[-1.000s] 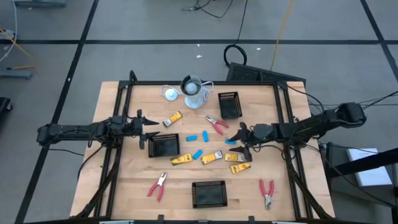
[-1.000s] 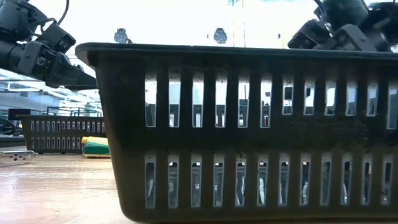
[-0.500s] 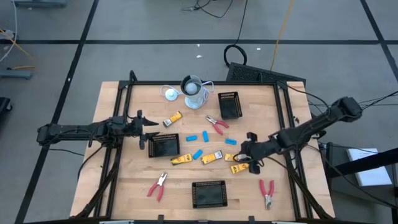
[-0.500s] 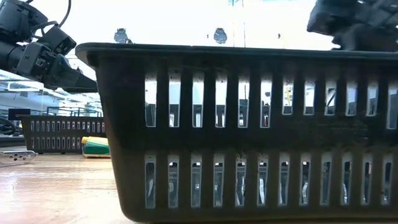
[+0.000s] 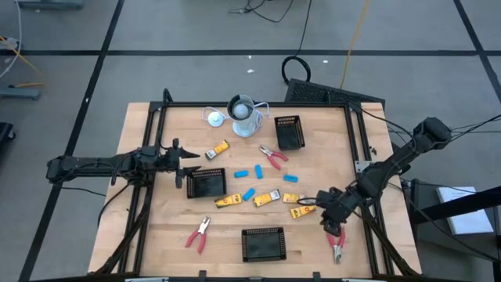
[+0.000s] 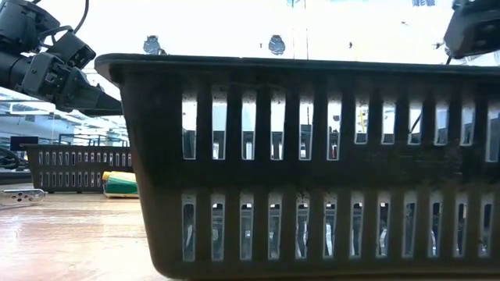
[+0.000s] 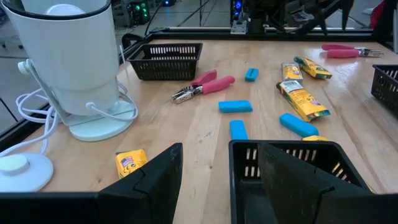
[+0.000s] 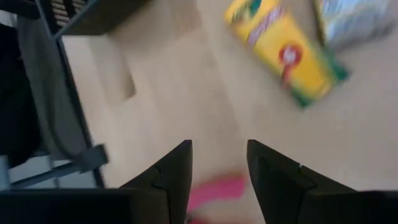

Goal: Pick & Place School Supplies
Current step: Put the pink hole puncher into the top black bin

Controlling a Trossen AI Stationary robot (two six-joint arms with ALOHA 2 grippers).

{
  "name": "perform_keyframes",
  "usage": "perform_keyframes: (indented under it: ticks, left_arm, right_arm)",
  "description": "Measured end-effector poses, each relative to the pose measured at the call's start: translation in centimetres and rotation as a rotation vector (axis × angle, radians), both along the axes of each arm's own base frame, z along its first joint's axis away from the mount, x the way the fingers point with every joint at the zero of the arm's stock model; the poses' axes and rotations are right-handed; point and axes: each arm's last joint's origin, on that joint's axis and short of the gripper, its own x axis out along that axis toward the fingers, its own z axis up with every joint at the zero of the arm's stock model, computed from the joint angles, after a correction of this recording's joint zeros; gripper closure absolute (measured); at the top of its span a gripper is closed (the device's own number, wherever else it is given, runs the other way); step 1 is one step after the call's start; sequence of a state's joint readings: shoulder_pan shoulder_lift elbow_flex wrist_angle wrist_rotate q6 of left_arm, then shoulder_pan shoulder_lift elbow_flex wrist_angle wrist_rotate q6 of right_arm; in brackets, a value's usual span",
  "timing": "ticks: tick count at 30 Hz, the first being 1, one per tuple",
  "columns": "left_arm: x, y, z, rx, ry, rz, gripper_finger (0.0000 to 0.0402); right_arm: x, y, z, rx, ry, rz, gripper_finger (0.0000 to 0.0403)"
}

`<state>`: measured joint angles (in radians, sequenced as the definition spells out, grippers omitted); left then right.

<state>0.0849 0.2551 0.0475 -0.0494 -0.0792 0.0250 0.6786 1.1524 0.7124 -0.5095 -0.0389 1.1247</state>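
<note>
Grey floor with dark tape lines surrounds the wooden table [image 5: 156,227], which fills the centre of the high view inside a black frame.

Left arm reaches in from the left edge of the high view. Its end effector [image 5: 182,163] hangs just left of a black mesh tray [image 5: 207,183] at centre left; the left wrist view shows its fingers [image 7: 155,180] standing apart with nothing between them.

Right arm enters from the right edge and slants down toward the lower left. Its end effector [image 5: 329,222] sits directly above one pair of red-handled pliers [image 5: 337,244]; the right wrist view shows the fingers [image 8: 171,171] parted, a pink blur between them, not closed on anything.

Two further trays: one at upper centre right [image 5: 289,131], one at lower centre [image 5: 262,244]. A pale cup [image 5: 243,114] and a white disc [image 5: 214,117] stand at upper centre.

Other pliers lie at lower left [image 5: 198,233] and at centre [image 5: 273,157].

Yellow-and-black pieces lie at centre left [image 5: 218,149] and in a row below centre [image 5: 267,199], one [image 5: 300,211] just left of the right end effector.

Light-blue pieces [image 5: 248,171] are scattered at centre.
</note>
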Motion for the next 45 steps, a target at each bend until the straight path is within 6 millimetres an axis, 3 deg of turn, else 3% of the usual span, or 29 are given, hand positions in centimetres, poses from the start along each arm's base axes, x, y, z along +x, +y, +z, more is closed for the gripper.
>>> perform_keyframes:
  ticks: [9,16,24,30,39,45]
  left_arm:
    - [0.0,0.0,0.0,0.000,0.000,0.000,0.0190]
    - [0.0,0.0,0.0,-0.001,0.000,0.000,0.0190]
    - [0.0,0.0,0.0,-0.008,0.000,0.001,0.0190]
    - [0.0,-0.1,0.0,-0.017,-0.002,-0.033,0.0190]
    - [0.0,-0.1,0.0,-0.027,-0.002,-0.033,0.0190]
    - [0.0,-0.1,0.0,-0.035,-0.003,-0.031,0.0190]
  right_arm:
    - [-1.5,3.4,-1.8,0.128,0.245,-0.072,0.0261]
    - [-0.7,5.7,-3.8,0.163,0.252,-0.076,0.0261]
    - [0.5,6.3,-6.6,0.104,0.273,-0.068,0.0261]
    - [0.8,5.9,-6.5,0.116,0.297,-0.100,0.0261]
    - [2.4,6.9,-4.5,0.246,0.004,0.045,0.0261]
    - [4.5,5.6,-4.0,0.094,-0.264,0.072,0.0261]
